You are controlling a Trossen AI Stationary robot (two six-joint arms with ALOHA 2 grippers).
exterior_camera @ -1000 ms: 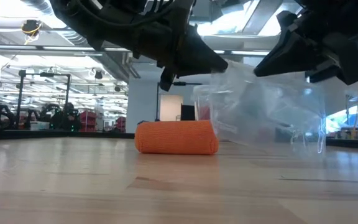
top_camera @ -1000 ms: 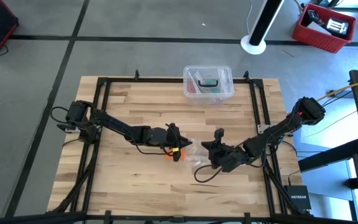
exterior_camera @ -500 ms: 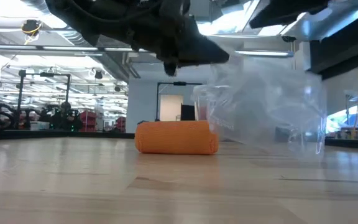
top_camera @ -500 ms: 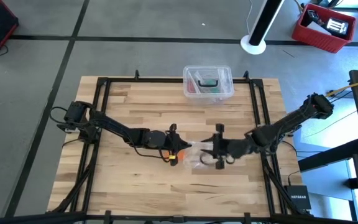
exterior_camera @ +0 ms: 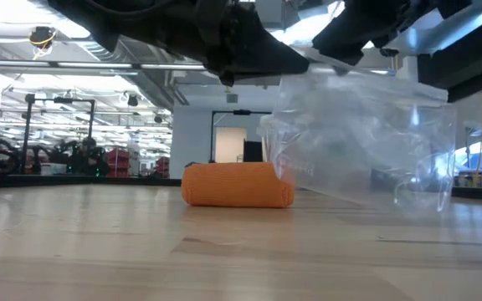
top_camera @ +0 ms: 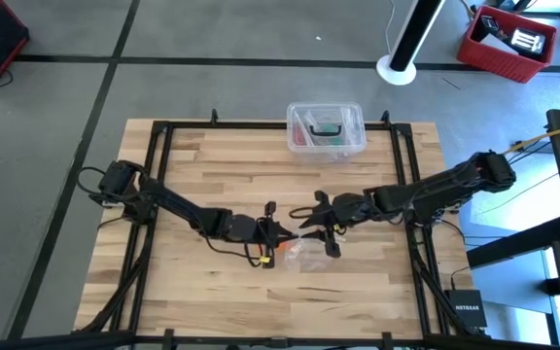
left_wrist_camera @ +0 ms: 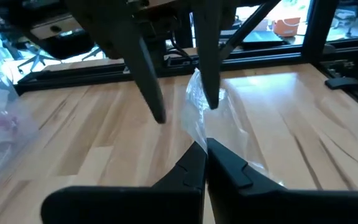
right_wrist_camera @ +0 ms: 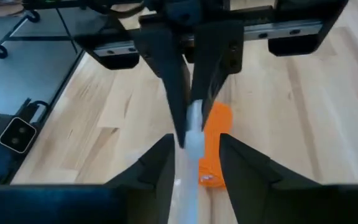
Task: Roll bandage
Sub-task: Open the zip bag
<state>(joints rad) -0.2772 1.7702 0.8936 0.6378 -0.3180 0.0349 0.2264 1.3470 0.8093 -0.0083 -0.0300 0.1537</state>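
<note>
The bandage is a small orange roll lying on its side on the wooden table, near the middle. Just to its right a clear plastic bag is held up, its lower part low over the table. My left gripper is shut on the bag, right above the roll. My right gripper faces it from the table's right, open, one finger on either side of the bag's upper edge. The roll shows beyond and below both grippers. My left gripper pinches an upper edge of the clear bag between its two shut fingers, coming nearly level from the table's left. The bag hangs below and beyond the fingers. My right gripper: I cannot tell whether its fingers touch the bag's edge.
A clear plastic box with small items stands at the middle of the far edge. Black frame rails run along the table's left, right and far sides. Bare wood lies in front of the roll.
My right gripper has shifted slightly toward the table's left, risen and rolled its wrist. My left gripper has shifted slightly toward the near edge and rolled. The bag's top stands higher and wider. The orange roll has stayed put.
</note>
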